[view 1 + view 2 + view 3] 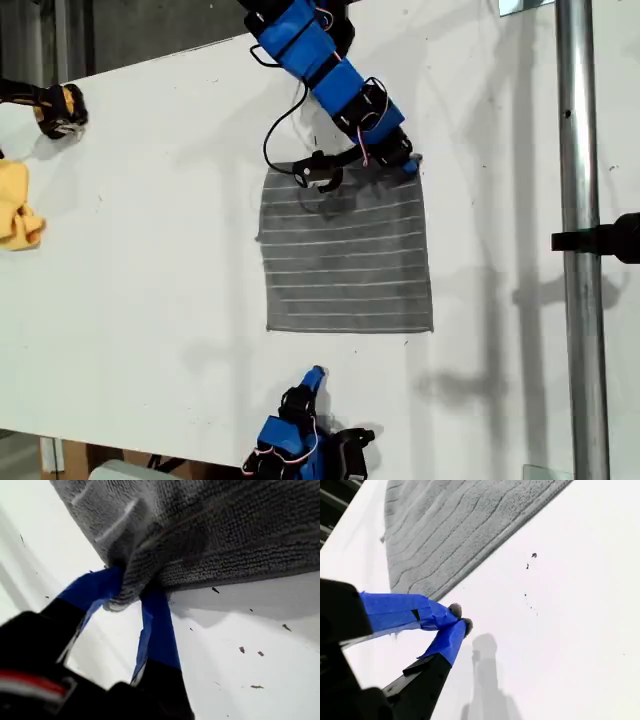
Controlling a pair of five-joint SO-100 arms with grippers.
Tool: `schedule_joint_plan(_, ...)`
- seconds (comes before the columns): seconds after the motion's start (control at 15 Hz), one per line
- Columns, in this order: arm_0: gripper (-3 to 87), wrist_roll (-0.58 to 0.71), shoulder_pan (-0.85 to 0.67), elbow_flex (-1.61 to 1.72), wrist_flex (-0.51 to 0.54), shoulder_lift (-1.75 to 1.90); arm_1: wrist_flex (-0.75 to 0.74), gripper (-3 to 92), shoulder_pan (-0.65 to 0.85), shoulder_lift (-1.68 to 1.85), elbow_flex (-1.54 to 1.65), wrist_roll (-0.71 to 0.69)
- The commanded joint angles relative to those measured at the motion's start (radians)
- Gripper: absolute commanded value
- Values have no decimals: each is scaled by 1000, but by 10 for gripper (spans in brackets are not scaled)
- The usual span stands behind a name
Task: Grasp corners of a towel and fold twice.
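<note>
At the exterior view's far left, a crumpled yellow cloth (18,215) lies on the white table (140,300), with a small dark-and-yellow object (58,108) just above it in that view; both sit well apart from the work and look to have no part in it.

Moving right, the towel (347,255) lies spread flat near the middle of the table, its white stripes running across the exterior view. It looks like a single open layer, so I judge that neither fold is made yet.

At the towel's upper edge in the exterior view my first gripper (405,163) reaches down from the top of that view. The first wrist view shows its pincer (131,597) clamped on a bunched bit of the towel's corner (125,592), the cloth puckered between the two blue fingers (157,625) — a grip at the corner gives the arm a handle to carry that edge over.

Below the towel in the exterior view, my second gripper (312,378) hovers near the lower edge without touching it. In the second wrist view its pincer (459,619) is closed to nearly nothing and holds no cloth — the towel's edge (470,575) lies just beyond the tips. It would need to open and reach a corner before a clean fold can start.
</note>
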Motion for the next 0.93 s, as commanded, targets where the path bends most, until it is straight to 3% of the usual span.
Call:
schedule_joint_plan(0.0,-15,-18,14,-5,8,3,-21,-2,-5,-8,-3,-8)
schedule_joint_plan(0.2,-15,-57,14,-9,2,3,23,-2,-6,40,-2,-18)
schedule_joint_plan(0.33,-15,-184,87,-137,2,-15,21,-2,-5,37,0,-23)
schedule_joint_plan(0.47,-16,-308,183,-443,-17,-459,5,-2,11,31,0,-48)
schedule_joint_plan(0.6,-16,-278,249,-897,-46,-1063,-5,-2,31,35,0,-83)
schedule_joint_plan(0.87,-15,-176,347,-1393,-176,-1713,-2,-2,31,44,-6,-89)
